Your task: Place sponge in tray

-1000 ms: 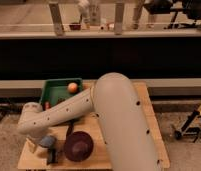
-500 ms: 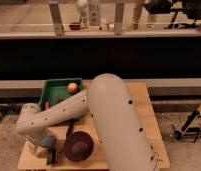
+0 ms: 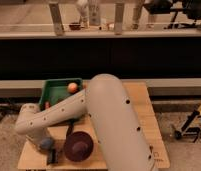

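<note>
Seen from above and behind, a large pale robot arm [image 3: 111, 125] fills the middle of the view, reaching forward, then folding left and down over a light wooden desk [image 3: 149, 122]. The claw [image 3: 49, 152] sits at the arm's lower end, near the front left corner of the desk, pointing down at its surface. Its dark fingers are low against the wood, but whether they are apart or closed cannot be told from this angle.

Right at the claw, just above the fingertips, a small blue-grey shape shows, which is the cap of the arm's wrist joint. Whether the claw has a hold of the sponge cannot be told.

Immediately to the right of the claw rests a round purple bowl [image 3: 78, 146], dark and shallow, close to the fingers. Beyond the claw, toward the back left of the desk, lies the green tray [image 3: 50, 91], rectangular with low walls, well apart from the claw. An orange ball [image 3: 72, 87] sits inside the tray near its right side.

Past the far edge of the desk runs a dark wall topped by a pale railing [image 3: 56, 19] with upright posts.
</note>
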Controlling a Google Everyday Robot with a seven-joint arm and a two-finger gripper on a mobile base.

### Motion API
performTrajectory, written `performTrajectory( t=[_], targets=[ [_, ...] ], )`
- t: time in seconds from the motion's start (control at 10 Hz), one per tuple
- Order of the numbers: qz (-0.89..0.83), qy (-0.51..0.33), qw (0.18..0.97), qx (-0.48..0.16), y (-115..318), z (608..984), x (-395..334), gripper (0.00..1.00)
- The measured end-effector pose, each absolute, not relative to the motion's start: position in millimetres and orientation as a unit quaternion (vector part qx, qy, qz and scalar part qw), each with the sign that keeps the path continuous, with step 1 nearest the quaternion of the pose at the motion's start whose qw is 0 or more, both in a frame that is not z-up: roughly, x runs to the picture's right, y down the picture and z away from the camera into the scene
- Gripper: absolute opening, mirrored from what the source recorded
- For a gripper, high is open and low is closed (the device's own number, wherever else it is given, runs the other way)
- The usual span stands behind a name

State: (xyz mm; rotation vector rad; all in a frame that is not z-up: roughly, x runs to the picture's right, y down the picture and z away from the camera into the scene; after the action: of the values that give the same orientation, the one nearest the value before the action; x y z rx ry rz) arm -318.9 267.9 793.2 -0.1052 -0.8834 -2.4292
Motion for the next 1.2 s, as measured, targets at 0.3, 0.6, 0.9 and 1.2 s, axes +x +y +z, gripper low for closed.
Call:
performTrajectory(
  t=[0.3,0.6,0.9,1.2],
  targets=[
    [-0.904,-0.320,0.281,-0.034,267.4,790.5,-321.3,0.28],
    [-0.903,-0.303,0.303,-0.026,258.9,786.8,-320.4,0.27],
    [-0.898,-0.284,0.336,-0.012,234.0,769.6,-325.2,0.27],
    [-0.903,-0.255,0.346,-0.012,197.7,738.4,-333.2,0.27]
  ],
)
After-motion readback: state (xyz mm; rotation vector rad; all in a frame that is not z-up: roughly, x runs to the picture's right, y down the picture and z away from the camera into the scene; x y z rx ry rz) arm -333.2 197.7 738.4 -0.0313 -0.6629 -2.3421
